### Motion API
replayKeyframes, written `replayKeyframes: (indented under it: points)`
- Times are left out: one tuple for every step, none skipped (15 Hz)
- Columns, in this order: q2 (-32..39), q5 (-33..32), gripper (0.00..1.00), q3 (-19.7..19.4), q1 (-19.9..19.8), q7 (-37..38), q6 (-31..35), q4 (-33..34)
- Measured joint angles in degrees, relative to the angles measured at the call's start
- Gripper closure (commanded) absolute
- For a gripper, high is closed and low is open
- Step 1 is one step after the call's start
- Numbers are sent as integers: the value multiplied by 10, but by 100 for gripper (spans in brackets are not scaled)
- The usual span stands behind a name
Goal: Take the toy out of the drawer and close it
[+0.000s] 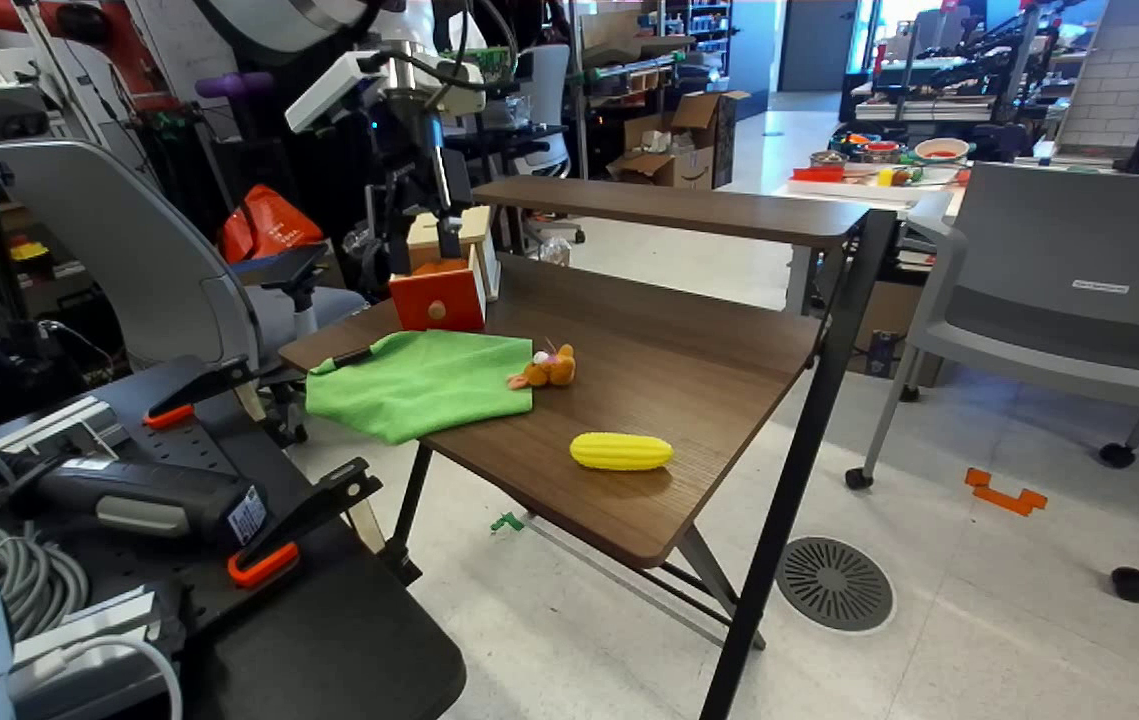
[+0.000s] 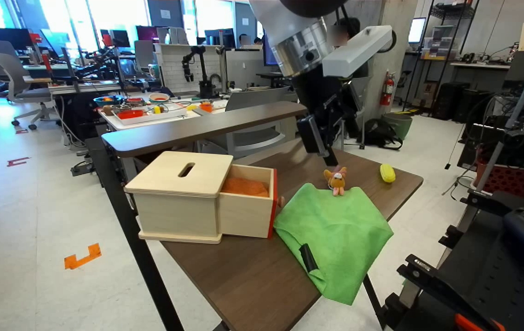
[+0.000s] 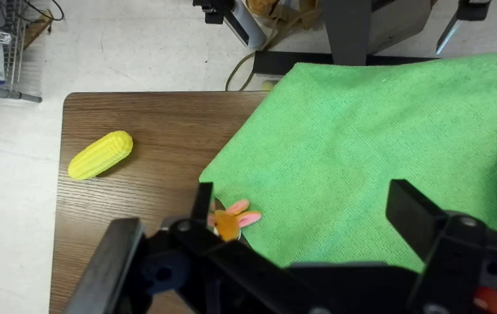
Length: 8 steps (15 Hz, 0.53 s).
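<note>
Wrist view, toy (image 3: 226,225) diagonal, pink tips (image 3: 249,218) over cloth (image 3: 340,148)

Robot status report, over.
Black end effector open, empty. Orange plush toy out, at edge of green cloth. Red-fronted wooden drawer open; nothing visibly blocking it.

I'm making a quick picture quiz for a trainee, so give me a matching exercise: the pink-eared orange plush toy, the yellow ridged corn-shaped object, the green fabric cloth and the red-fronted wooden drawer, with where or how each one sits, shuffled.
Things
1. Pink-eared orange plush toy
2. Yellow ridged corn-shaped object
3. Green fabric cloth
4. Red-fronted wooden drawer

Places and states
A. Hanging partly over the side of the brown table
B. Pulled partway out of its pale wooden box
C. At the cloth's edge
D. Near a table corner, apart from the cloth

Right pairs: 1-C, 2-D, 3-A, 4-B
</note>
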Motion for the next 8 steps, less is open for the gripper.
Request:
replayKeyframes:
  points:
    - [-4,0,0,0,0,1,0,-3]
    - [-6,0,0,0,0,2,0,-5]
    - [-6,0,0,0,0,4,0,-7]
    - [-6,0,0,-1,0,4,1,-8]
    - [-6,0,0,-1,0,5,1,-9]
    - [-6,0,0,0,0,5,1,-9]
    - [-5,0,0,0,0,7,1,-8]
    - [-5,0,0,0,0,9,6,-8]
